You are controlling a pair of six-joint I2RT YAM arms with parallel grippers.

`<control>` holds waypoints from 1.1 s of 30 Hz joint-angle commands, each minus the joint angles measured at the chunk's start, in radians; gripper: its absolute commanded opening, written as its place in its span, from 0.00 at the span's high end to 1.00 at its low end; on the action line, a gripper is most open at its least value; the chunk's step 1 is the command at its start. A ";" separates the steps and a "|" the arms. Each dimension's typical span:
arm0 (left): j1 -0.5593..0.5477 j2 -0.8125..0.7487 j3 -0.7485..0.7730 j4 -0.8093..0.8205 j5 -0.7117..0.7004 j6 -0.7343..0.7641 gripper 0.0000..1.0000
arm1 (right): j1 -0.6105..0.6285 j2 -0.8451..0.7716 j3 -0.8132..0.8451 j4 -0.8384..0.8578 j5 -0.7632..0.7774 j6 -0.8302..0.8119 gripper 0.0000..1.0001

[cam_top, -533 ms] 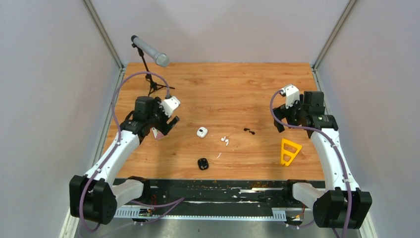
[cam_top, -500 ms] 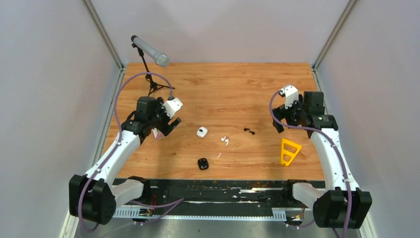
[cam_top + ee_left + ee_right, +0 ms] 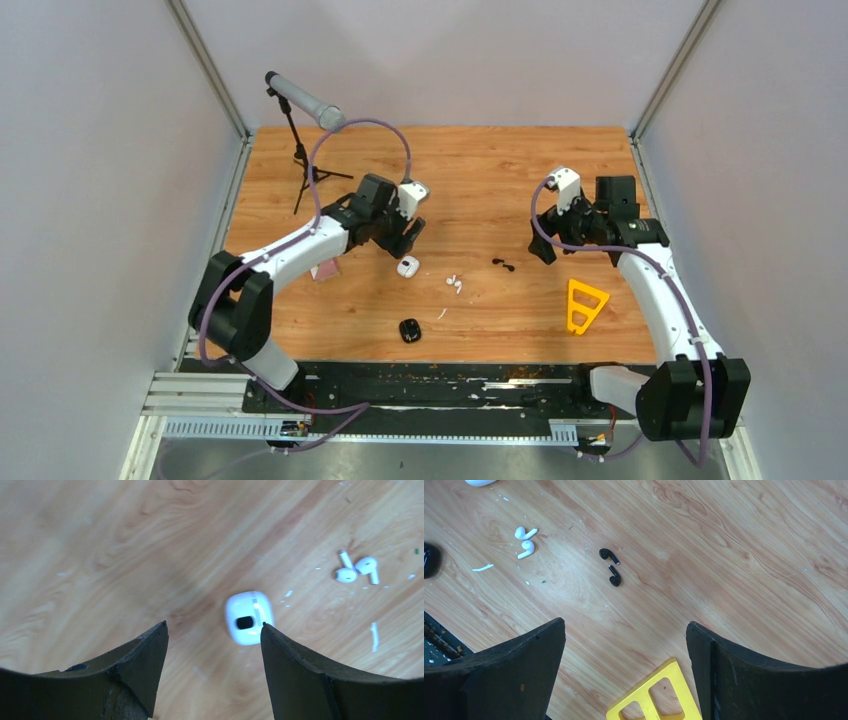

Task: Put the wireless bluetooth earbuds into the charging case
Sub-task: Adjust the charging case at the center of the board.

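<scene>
Swung in from the table's left side within the last half second, the left arm now reaches toward the middle of the wooden table (image 3: 480, 170), and the right arm has edged inward as well. Left gripper (image 3: 213, 625) hangs over the white charging case (image 3: 248, 617), its jaws parted and clasping nothing — the case lies on the wood ahead of the fingertips, its edge just beside the tip on the right of the wrist view. Right gripper (image 3: 625, 622) hovers spread wide and empty above the boards. A microphone on a stand (image 3: 303, 100) rises at the far left corner, and a yellow triangular frame (image 3: 585, 305) lies flat near the right arm. Black charging case (image 3: 410, 330) sits near the front edge, well apart from the white one. Both pairs of buds lie loose on the table — the white earbuds (image 3: 455, 283) side by side just right of the white case, the black earbuds (image 3: 504, 264) farther right, between the white pair and the right gripper. White flecks dot the wood around them.
</scene>
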 commanded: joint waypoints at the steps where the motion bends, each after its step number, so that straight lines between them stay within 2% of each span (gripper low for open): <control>1: -0.072 0.043 0.006 0.030 -0.008 -0.148 0.22 | 0.005 -0.016 0.028 0.028 -0.017 0.013 0.10; 7: -0.089 0.112 -0.001 0.013 -0.160 -0.226 0.20 | 0.005 -0.036 -0.011 0.039 -0.003 0.023 0.10; 11: -0.096 0.117 0.000 -0.043 -0.153 -0.197 0.19 | 0.005 -0.056 -0.030 0.031 0.003 0.028 0.09; 14: -0.097 0.057 -0.015 -0.124 -0.146 -0.168 0.17 | 0.005 -0.072 -0.042 0.020 0.015 0.023 0.09; 18: -0.096 -0.107 -0.081 -0.192 -0.083 -0.190 0.16 | 0.005 -0.084 -0.056 0.020 0.030 0.026 0.09; 20: -0.096 -0.165 -0.134 -0.183 -0.033 -0.232 0.15 | 0.005 -0.083 -0.059 0.029 0.039 0.042 0.09; 23: -0.107 -0.186 -0.188 -0.175 0.010 -0.350 0.10 | 0.005 -0.084 -0.066 0.052 0.051 0.073 0.09; 27: -0.122 -0.181 -0.239 -0.122 -0.081 -0.509 0.14 | 0.005 -0.086 -0.071 0.081 0.053 0.117 0.10; 33: -0.152 -0.082 -0.200 0.068 -0.168 -0.473 0.16 | 0.005 -0.083 -0.079 0.090 0.037 0.139 0.11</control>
